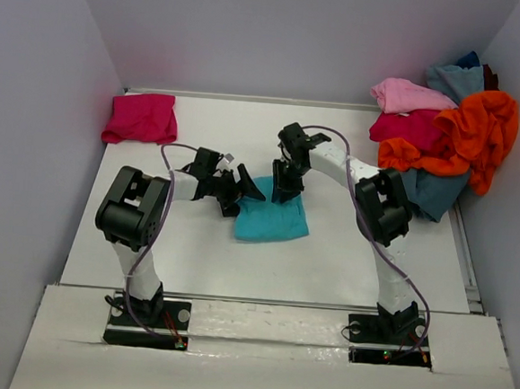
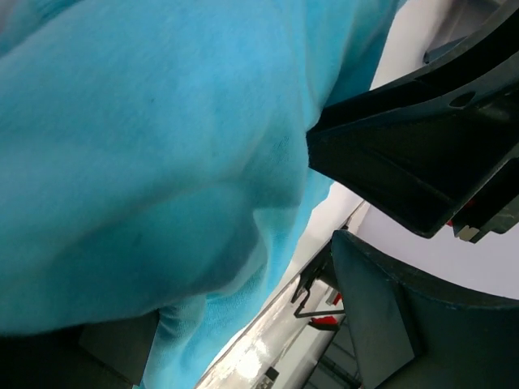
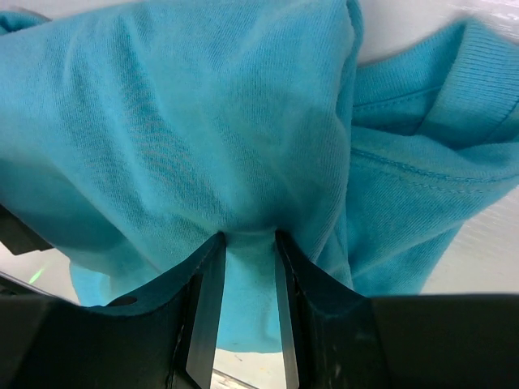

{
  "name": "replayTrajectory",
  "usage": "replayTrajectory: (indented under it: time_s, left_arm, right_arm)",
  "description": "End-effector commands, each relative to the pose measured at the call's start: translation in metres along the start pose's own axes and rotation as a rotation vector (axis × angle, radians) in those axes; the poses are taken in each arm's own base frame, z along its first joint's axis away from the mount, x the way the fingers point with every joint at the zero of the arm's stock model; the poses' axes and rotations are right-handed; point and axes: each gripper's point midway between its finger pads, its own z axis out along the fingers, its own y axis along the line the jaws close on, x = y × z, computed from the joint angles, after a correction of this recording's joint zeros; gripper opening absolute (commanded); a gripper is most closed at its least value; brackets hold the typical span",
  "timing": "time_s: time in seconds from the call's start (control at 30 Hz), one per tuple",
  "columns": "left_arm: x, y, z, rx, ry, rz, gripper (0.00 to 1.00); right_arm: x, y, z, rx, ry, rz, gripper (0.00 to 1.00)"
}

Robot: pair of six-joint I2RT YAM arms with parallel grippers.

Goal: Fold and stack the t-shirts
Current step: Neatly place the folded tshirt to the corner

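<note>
While the right tool (image 3: 247, 243) is clamped on a pinch of the turquoise shirt (image 1: 271, 221) and the left tool (image 1: 245, 190) stands apart at its left edge, that shirt lies seemingly part-folded mid-table (image 1: 193, 248), a magenta shirt (image 1: 142, 118) sits folded far left, and the pile (image 1: 444, 141) far right remains unfolded.

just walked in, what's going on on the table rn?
Both arms are at the turquoise t-shirt in the middle of the table. The right gripper has a fold of it pinched between its fingers. The left gripper is open at the shirt's left edge, gripping nothing. A magenta t-shirt lies folded at the far left, and a pile of unfolded shirts sits at the far right.
</note>
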Motion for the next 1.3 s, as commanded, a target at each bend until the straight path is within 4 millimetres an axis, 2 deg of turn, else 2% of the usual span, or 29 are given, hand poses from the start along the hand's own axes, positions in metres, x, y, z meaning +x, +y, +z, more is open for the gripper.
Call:
replayTrajectory:
  time_s: [0.0, 0.13, 0.17, 0.2, 0.3, 0.33, 0.4, 0.43, 0.47, 0.9, 1.03, 1.07, 1.13, 1.17, 1.27]
  left_arm:
    - [0.031, 0.088, 0.018, -0.307, 0.058, -0.083, 0.90]
    - [0.033, 0.086, 0.020, -0.304, 0.064, -0.082, 0.81]
    - [0.033, 0.086, 0.020, -0.304, 0.064, -0.082, 0.76]
    - [0.034, 0.087, 0.020, -0.306, 0.065, -0.080, 0.67]
    - [0.034, 0.087, 0.020, -0.302, 0.067, -0.079, 0.58]
    - [0.034, 0.087, 0.020, -0.304, 0.067, -0.080, 0.44]
    - [0.035, 0.087, 0.020, -0.302, 0.069, -0.080, 0.25]
    - [0.034, 0.087, 0.020, -0.307, 0.069, -0.081, 0.12]
    - [0.034, 0.088, 0.020, -0.309, 0.072, -0.077, 0.07]
    - [0.015, 0.073, 0.017, -0.309, 0.026, -0.001, 0.06]
    - [-0.001, 0.071, 0.013, -0.370, -0.009, 0.047, 0.06]
    - [-0.016, 0.064, 0.012, -0.382, -0.047, 0.082, 0.06]
    - [-0.024, 0.057, 0.009, -0.400, -0.058, 0.095, 0.06]
    - [-0.038, 0.044, 0.007, -0.392, -0.090, 0.124, 0.06]
    - [-0.056, 0.034, 0.005, -0.428, -0.118, 0.151, 0.06]
  right_arm:
    - [-0.001, -0.003, -0.002, 0.005, -0.008, -0.004, 0.37]
    - [-0.004, -0.006, -0.002, 0.007, -0.010, 0.005, 0.37]
    - [-0.004, -0.006, -0.002, 0.006, -0.009, 0.005, 0.37]
    - [-0.004, -0.006, -0.002, 0.004, -0.009, 0.005, 0.37]
    - [-0.003, -0.005, -0.001, -0.001, -0.005, 0.005, 0.37]
    - [-0.003, -0.005, -0.001, -0.002, -0.004, 0.005, 0.37]
    - [-0.003, -0.005, -0.001, -0.003, -0.003, 0.008, 0.37]
    - [-0.003, -0.004, -0.001, -0.005, -0.004, 0.008, 0.37]
    - [-0.003, -0.004, -0.003, -0.005, -0.006, 0.008, 0.37]
    - [-0.007, -0.003, -0.013, 0.002, -0.039, 0.009, 0.37]
    - [-0.013, -0.005, -0.026, 0.040, -0.077, 0.010, 0.43]
    - [-0.021, -0.006, -0.040, 0.068, -0.123, 0.017, 0.57]
    - [-0.028, -0.008, -0.055, 0.096, -0.173, 0.021, 0.72]
    - [-0.035, -0.007, -0.066, 0.114, -0.213, 0.023, 0.81]
    - [-0.048, -0.012, -0.094, 0.134, -0.279, 0.056, 0.85]
